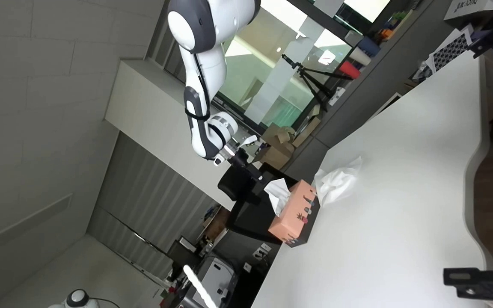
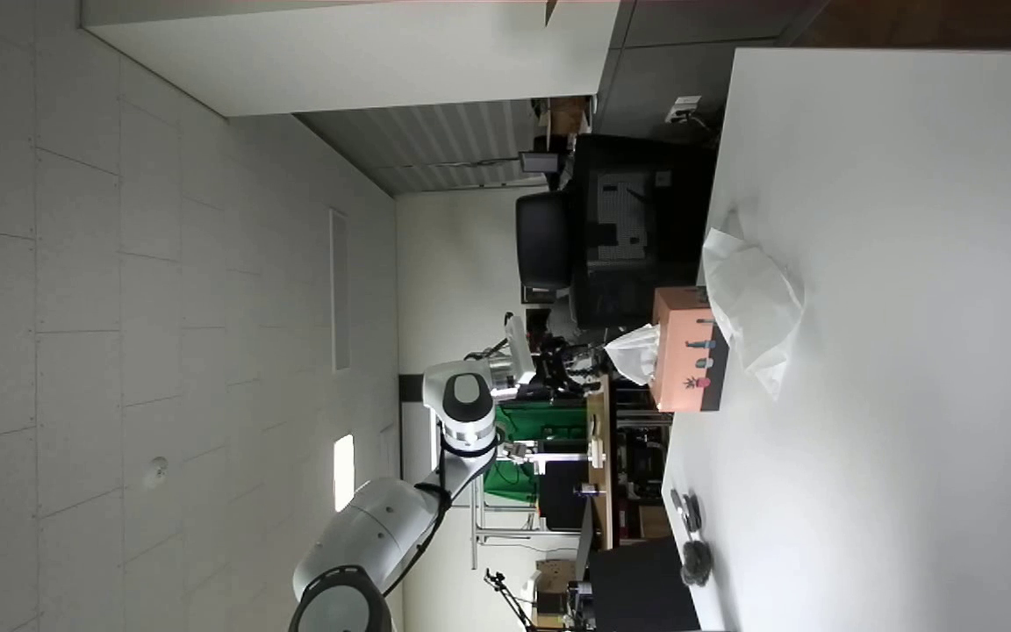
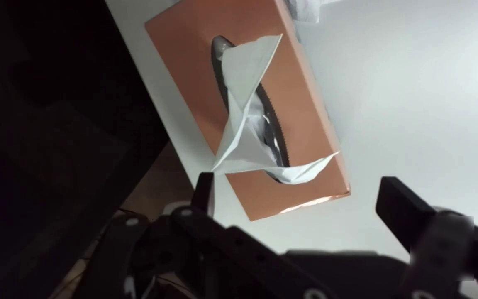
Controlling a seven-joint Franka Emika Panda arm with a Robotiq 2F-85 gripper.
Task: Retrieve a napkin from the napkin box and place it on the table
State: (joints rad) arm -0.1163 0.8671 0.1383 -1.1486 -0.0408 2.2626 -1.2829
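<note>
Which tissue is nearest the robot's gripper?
The upright tissue poking out of the tissue box; the other tissue lies crumpled on the table, farther from the open gripper.

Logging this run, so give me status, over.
Tool open, above napkin box. Napkin lying crumpled on table. Another tissue sticking up from napkin box. Nothing seen blocking tool.

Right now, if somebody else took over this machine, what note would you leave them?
Pincer: open, above the napkin box, holding nothing.
Box: on the table, near its edge, with a tissue poking out of its top.
Done: only the approach to the box; no napkin pulled out yet.
Left: gripping the napkin poking out of the box, pulling it out and placing it on the table.
</note>
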